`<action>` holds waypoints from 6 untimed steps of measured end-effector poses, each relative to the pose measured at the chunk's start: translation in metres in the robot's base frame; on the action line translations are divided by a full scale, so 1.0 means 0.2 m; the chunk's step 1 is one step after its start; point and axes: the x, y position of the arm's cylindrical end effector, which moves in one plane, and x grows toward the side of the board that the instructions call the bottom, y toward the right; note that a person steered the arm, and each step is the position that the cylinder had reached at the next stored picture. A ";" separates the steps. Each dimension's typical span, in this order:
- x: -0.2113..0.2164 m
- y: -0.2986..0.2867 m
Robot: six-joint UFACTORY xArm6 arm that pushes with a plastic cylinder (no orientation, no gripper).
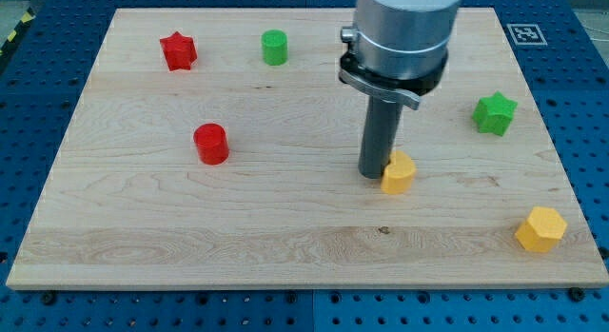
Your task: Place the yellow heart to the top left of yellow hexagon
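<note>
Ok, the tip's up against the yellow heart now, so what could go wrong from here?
My tip touches the yellow heart on its left side, so a push from here likely sends it right, toward the upper left of the yellow hexagon. The contact looks off-centre, so the heart may spin or slip away. A long rightward push could carry it toward the green star.

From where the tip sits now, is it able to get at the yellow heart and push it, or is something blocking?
Probably yes. My tip already sits against the yellow heart on its left side in the view, nothing between them. The yellow hexagon lies well clear, toward the view's bottom right.
</note>
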 end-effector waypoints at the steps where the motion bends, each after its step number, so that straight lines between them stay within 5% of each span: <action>1: 0.00 0.19; 3: 0.00 0.45; 6: 0.06 0.10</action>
